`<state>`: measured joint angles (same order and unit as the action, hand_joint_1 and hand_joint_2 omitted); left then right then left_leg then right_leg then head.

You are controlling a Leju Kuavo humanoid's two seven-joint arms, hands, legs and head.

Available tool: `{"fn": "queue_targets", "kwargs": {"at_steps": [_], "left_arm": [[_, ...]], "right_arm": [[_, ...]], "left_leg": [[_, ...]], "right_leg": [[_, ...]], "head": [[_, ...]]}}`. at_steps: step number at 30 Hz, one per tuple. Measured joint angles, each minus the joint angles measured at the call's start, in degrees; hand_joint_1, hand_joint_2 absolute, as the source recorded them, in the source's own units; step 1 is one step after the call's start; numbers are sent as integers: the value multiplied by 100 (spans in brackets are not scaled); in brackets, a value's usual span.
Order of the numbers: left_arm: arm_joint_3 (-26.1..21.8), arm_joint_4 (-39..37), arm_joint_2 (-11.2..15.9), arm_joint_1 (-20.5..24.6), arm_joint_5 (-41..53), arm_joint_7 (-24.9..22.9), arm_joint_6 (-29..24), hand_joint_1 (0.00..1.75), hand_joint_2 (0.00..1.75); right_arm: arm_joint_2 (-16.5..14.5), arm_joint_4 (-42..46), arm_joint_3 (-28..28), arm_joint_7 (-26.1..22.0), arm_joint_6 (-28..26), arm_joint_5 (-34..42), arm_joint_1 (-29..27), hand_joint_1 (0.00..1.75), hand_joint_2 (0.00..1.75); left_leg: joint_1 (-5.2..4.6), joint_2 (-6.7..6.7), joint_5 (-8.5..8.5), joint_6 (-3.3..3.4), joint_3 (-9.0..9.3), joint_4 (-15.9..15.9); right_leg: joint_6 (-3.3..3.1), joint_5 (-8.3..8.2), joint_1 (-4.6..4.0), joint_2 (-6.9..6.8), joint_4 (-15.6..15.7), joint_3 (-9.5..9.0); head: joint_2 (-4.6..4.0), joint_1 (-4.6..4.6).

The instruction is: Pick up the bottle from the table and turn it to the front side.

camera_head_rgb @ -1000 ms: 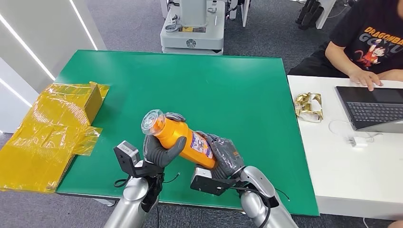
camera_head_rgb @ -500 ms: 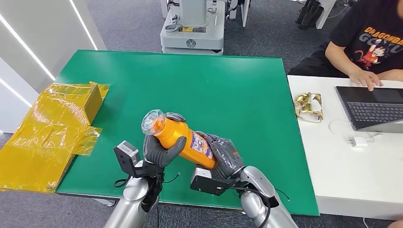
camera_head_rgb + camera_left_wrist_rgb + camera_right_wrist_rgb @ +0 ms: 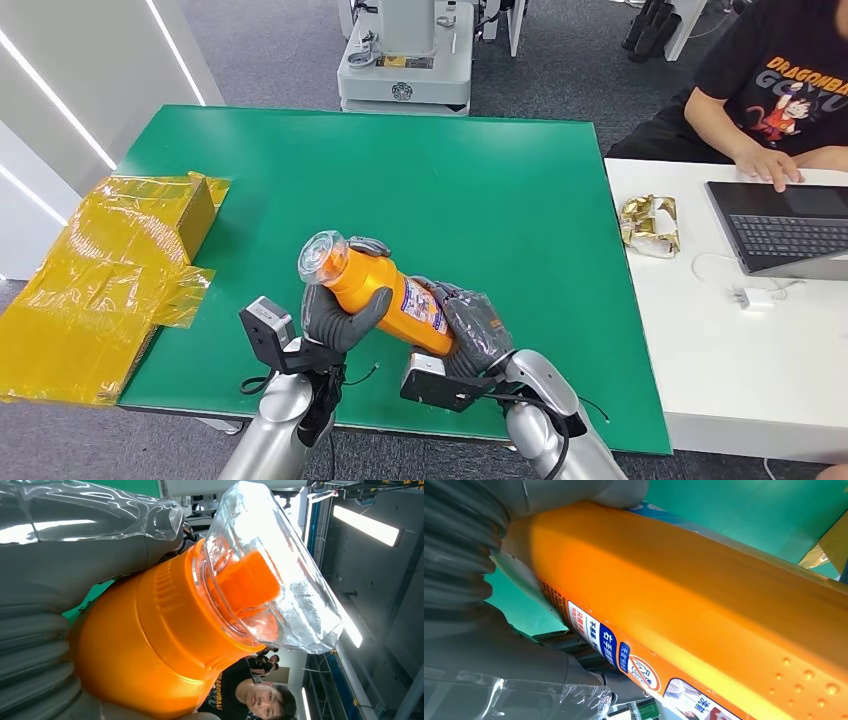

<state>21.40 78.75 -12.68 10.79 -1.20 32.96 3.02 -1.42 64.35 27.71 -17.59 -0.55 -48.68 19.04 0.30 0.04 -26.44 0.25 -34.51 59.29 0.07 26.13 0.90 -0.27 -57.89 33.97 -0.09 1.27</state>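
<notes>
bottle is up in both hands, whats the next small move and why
Probably roll the bottle about its long axis. It is off the green table, tilted, left hand near the clear cap, right hand at the base, and its label faces sideways rather than forward.

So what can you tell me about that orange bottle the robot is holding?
The orange bottle looks like glossy plastic, with a clear cap over an orange nozzle and a printed label on its side. It is lifted off the green table and lies tilted, cap end up and toward the robot's left. The left hand grips it near the neck, and the right hand grips its lower end.
</notes>
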Motion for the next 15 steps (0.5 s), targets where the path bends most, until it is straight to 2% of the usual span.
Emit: {"fn": "queue_targets", "kwargs": {"at_steps": [15], "left_arm": [[0, 0, -1, 0, 0, 0, 2, 106, 175]], "right_arm": [[0, 0, 0, 0, 1, 0, 0, 175, 175]], "left_leg": [[0, 0, 0, 0, 0, 0]], "right_leg": [[0, 0, 0, 0, 0, 0]], "head": [[0, 0]]}}
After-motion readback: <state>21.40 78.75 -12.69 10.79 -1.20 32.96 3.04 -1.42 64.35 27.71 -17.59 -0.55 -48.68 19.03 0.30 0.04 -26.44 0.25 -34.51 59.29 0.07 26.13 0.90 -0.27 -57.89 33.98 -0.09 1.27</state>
